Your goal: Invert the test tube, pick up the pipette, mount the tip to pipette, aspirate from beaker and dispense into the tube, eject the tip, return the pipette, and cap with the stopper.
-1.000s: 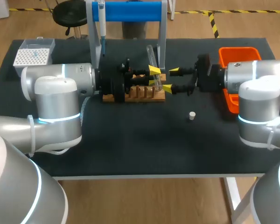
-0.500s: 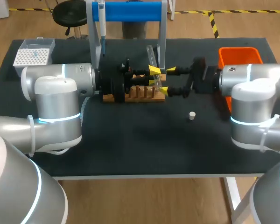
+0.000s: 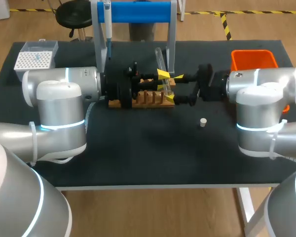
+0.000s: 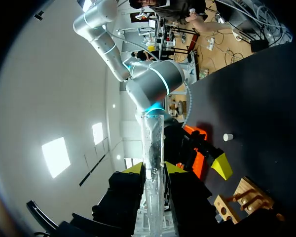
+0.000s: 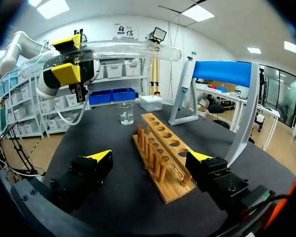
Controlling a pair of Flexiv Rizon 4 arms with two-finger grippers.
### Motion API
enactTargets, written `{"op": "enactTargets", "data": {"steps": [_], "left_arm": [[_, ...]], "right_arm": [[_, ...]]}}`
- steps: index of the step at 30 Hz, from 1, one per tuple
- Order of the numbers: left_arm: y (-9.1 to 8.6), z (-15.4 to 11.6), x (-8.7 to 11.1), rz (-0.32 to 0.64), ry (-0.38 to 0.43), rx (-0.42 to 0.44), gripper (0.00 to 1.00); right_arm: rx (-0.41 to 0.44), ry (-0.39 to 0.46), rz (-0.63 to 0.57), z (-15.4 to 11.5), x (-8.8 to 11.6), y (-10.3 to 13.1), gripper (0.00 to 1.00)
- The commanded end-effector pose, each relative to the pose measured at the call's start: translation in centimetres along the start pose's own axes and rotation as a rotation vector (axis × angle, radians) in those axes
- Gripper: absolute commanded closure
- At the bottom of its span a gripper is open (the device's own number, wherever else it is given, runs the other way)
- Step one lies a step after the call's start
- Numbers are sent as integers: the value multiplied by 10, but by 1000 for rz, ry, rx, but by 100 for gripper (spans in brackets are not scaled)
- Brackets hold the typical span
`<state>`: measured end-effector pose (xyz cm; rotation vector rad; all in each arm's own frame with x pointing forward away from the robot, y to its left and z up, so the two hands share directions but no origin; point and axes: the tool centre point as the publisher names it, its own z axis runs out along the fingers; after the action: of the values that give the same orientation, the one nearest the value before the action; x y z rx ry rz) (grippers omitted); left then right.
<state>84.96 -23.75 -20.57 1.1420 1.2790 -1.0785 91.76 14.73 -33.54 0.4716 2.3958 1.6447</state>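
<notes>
Centre: wooden rack (image 3: 148, 101); blue-topped stand (image 3: 138, 11) behind it; orange bin (image 3: 252, 51) off to right.

Our head cam sits high up behind us and looks down on the whole desk (image 3: 138, 153) from a fair way off. The left wrist cam looks out along its own fingers, super close to the tube (image 4: 153, 163). It's rolled sideways and faces across at our right arm (image 4: 155, 84). The right wrist cam sits low over the desk, looking down the length of the rack (image 5: 160, 150) toward our left hand (image 5: 71, 57). All three catch the rack and the tube, so the two wrist cams pretty much face each other.
</notes>
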Motion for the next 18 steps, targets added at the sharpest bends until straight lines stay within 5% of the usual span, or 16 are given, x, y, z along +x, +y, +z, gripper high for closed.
{"op": "enactTargets", "data": {"steps": [1, 18], "left_arm": [[0, 1, 0, 2, -1, -3, 100], [0, 1, 0, 2, -1, -3, 100]], "right_arm": [[12, -5, 0, 5, -1, -1, 0], [13, -41, -46, 6, 1, -3, 0]]}}
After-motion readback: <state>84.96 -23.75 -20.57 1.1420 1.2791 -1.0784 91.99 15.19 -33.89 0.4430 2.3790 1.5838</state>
